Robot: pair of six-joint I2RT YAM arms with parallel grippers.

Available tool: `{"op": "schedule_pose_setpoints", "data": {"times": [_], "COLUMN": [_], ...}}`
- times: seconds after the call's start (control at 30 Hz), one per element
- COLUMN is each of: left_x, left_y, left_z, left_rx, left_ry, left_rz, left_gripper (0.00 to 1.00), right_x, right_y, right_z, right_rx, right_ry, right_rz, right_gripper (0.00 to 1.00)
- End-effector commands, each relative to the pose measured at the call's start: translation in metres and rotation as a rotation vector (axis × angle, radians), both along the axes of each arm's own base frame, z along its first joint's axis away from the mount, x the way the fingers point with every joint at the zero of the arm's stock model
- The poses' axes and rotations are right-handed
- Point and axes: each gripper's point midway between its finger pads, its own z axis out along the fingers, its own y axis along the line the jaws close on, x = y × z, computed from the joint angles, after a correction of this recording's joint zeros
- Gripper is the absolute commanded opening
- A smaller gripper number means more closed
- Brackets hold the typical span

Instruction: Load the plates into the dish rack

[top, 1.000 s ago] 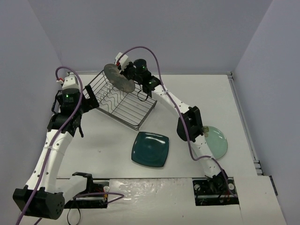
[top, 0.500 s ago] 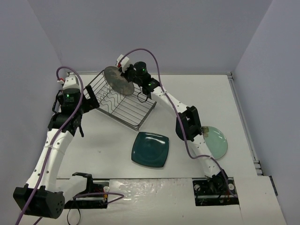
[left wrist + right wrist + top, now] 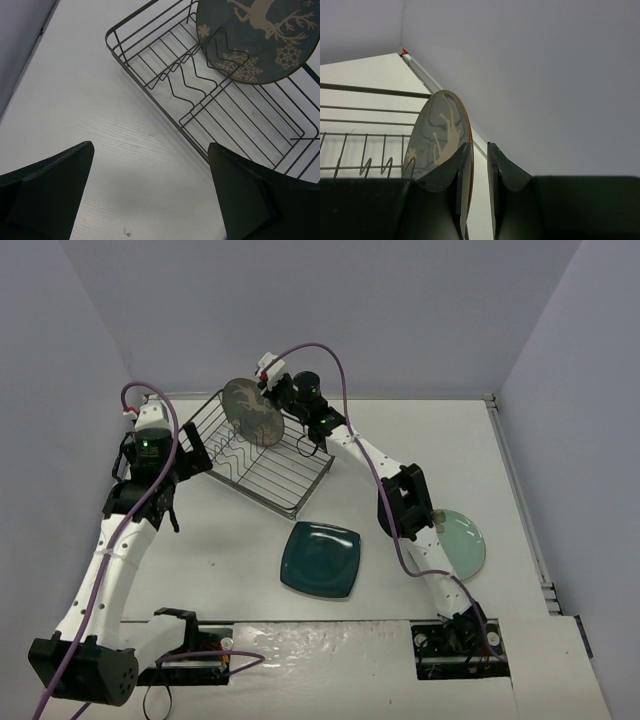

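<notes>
The round grey-brown deer plate point(image 3: 250, 410) point(image 3: 255, 40) point(image 3: 437, 135) stands on edge in the far end of the wire dish rack point(image 3: 262, 462) point(image 3: 150, 52). My right gripper point(image 3: 275, 397) point(image 3: 479, 150) straddles its top rim. The rim lies against the left finger, and a thin gap shows before the right finger, so the jaws are slightly open. Beside the rack's left side my left gripper point(image 3: 188, 460) point(image 3: 150, 195) hangs wide open over bare table, holding nothing. The square teal plate point(image 3: 320, 558) lies flat in front of the rack. The mint-green plate point(image 3: 462, 540) lies at the right, partly under the right arm.
The back wall stands close behind the rack and the right gripper. The left wall runs near the left arm. Cables loop over both arms. A raised strip borders the table's right edge point(image 3: 520, 500).
The right jaws have parted a little from the deer plate's rim. The plate has turned more upright in the rack's far end. The left arm has not moved.
</notes>
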Motion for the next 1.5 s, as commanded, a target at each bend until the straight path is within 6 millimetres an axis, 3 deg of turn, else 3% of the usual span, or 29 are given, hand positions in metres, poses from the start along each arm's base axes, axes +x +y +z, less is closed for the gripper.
{"op": "schedule_pose_setpoints", "data": {"times": [0.0, 0.07, 0.2, 0.27, 0.3, 0.37, 0.47, 0.5, 0.57, 0.6, 0.63, 0.7, 0.73, 0.8, 0.83, 0.9, 1.1, 1.17, 1.23, 1.27, 1.33, 1.47], "left_x": [0.004, 0.004, 0.004, 0.004, 0.004, 0.005, 0.005, 0.005, 0.006, 0.006, 0.006, 0.003, 0.002, -0.004, -0.007, -0.016, -0.056, -0.073, -0.085, -0.096, -0.108, -0.127], "left_y": [0.000, 0.000, -0.001, -0.002, -0.003, -0.006, -0.012, -0.015, -0.022, -0.028, -0.032, -0.046, -0.048, -0.064, -0.070, -0.085, -0.134, -0.144, -0.158, -0.160, -0.170, -0.191], "left_z": [0.032, 0.032, 0.034, 0.035, 0.036, 0.040, 0.044, 0.046, 0.046, 0.047, 0.044, 0.041, 0.041, 0.029, 0.024, 0.011, -0.029, -0.053, -0.063, -0.087, -0.112, -0.141], "left_rx": [-0.006, -0.008, -0.009, -0.012, -0.013, -0.024, -0.041, -0.046, -0.063, -0.082, -0.093, -0.138, -0.146, -0.185, -0.195, -0.224, -0.275, -0.288, -0.324, -0.332, -0.377, -0.456], "left_ry": [-0.088, -0.090, -0.094, -0.095, -0.096, -0.104, -0.114, -0.118, -0.122, -0.126, -0.121, -0.112, -0.114, -0.088, -0.080, -0.057, 0.058, 0.113, 0.122, 0.164, 0.206, 0.273], "left_rz": [0.001, 0.001, -0.005, -0.010, -0.012, -0.025, -0.060, -0.074, -0.107, -0.137, -0.149, -0.212, -0.217, -0.268, -0.289, -0.323, -0.439, -0.445, -0.482, -0.494, -0.532, -0.637], "left_gripper": [0.97, 0.97, 0.97, 0.97, 0.97, 0.97, 0.97, 0.97, 0.97, 0.97, 0.97, 0.97, 0.97, 0.97, 0.97, 0.97, 0.97, 0.97, 0.97, 0.97, 0.97, 0.97], "right_x": [-0.016, -0.015, -0.016, -0.017, -0.018, -0.025, -0.030, -0.036, -0.040, -0.049, -0.047, -0.057, -0.067, -0.079, -0.089, -0.121, -0.189, -0.208, -0.228, -0.238, -0.256, -0.296], "right_y": [-0.018, -0.020, -0.030, -0.038, -0.041, -0.057, -0.079, -0.091, -0.117, -0.139, -0.152, -0.186, -0.196, -0.253, -0.271, -0.305, -0.328, -0.331, -0.325, -0.322, -0.312, -0.298], "right_z": [0.122, 0.124, 0.144, 0.157, 0.160, 0.187, 0.198, 0.211, 0.205, 0.219, 0.199, 0.181, 0.197, 0.133, 0.119, 0.114, 0.066, 0.056, 0.024, 0.000, -0.029, -0.082], "right_rx": [0.152, 0.157, 0.195, 0.222, 0.234, 0.274, 0.290, 0.301, 0.291, 0.347, 0.320, 0.331, 0.401, 0.409, 0.446, 0.542, 0.607, 0.645, 0.606, 0.566, 0.510, 0.403], "right_ry": [-0.214, -0.214, -0.215, -0.210, -0.201, -0.199, -0.136, -0.119, -0.015, 0.028, 0.098, 0.202, 0.213, 0.394, 0.441, 0.484, 0.613, 0.646, 0.738, 0.798, 0.899, 1.077], "right_rz": [-0.013, -0.025, -0.070, -0.101, -0.108, -0.154, -0.230, -0.252, -0.343, -0.407, -0.453, -0.540, -0.552, -0.689, -0.722, -0.759, -0.780, -0.773, -0.744, -0.740, -0.691, -0.629], "right_gripper": [0.24, 0.36, 0.82, 1.00, 1.00, 1.00, 1.00, 1.00, 1.00, 1.00, 1.00, 1.00, 1.00, 1.00, 1.00, 1.00, 1.00, 1.00, 1.00, 1.00, 1.00, 1.00]}}
